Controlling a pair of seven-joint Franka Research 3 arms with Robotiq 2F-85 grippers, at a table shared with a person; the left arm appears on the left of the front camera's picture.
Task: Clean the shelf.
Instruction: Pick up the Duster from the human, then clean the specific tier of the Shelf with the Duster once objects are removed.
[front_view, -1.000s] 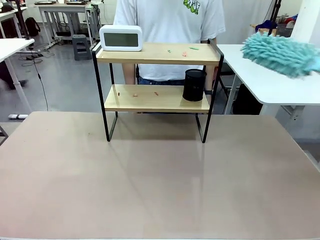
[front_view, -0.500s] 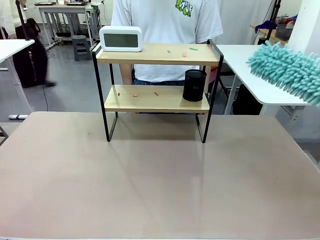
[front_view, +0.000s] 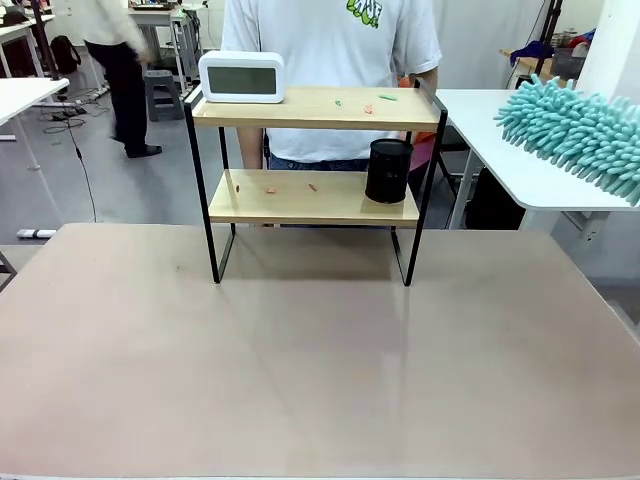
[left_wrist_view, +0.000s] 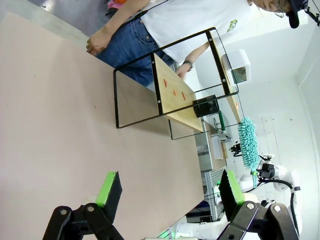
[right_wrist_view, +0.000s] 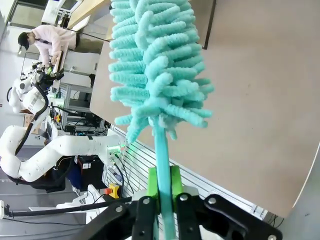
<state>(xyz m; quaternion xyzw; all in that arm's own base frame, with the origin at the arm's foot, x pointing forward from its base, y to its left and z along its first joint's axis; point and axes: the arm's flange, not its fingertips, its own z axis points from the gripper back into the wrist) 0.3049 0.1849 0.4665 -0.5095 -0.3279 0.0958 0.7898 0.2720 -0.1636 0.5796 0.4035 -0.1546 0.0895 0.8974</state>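
Shelf (front_view: 300, 108): stands upright at the far side of the worktop (front_view: 300, 360), near its far edge and roughly central, with its loop legs on the surface. It has 2 light wooden boards in a thin black frame.

Upper board: a white digital clock (front_view: 241, 76) sits at its left end. A few small scraps (front_view: 368, 107), orange and green, lie right of centre; they are too small to identify, possibly bits of paper.

Lower board: a black mesh cup (front_view: 389, 171) stands upright at the right end. 3 small orange crumbs (front_view: 269, 189) lie from the left end to about the centre.

Person (front_view: 330, 50): in a white T-shirt, stands directly behind the shelf.

Right pincer (right_wrist_view: 164, 181): green pads pressed together on the thin teal handle of a teal duster (right_wrist_view: 155, 65). In the front view the duster's fluffy head (front_view: 575, 135) hangs in the air at the right edge, about level with the upper board and well apart from the shelf.

Left pincer (left_wrist_view: 169, 189): spread wide, holding nothing, above bare worktop on the robot's side, well apart from the shelf (left_wrist_view: 172, 95).
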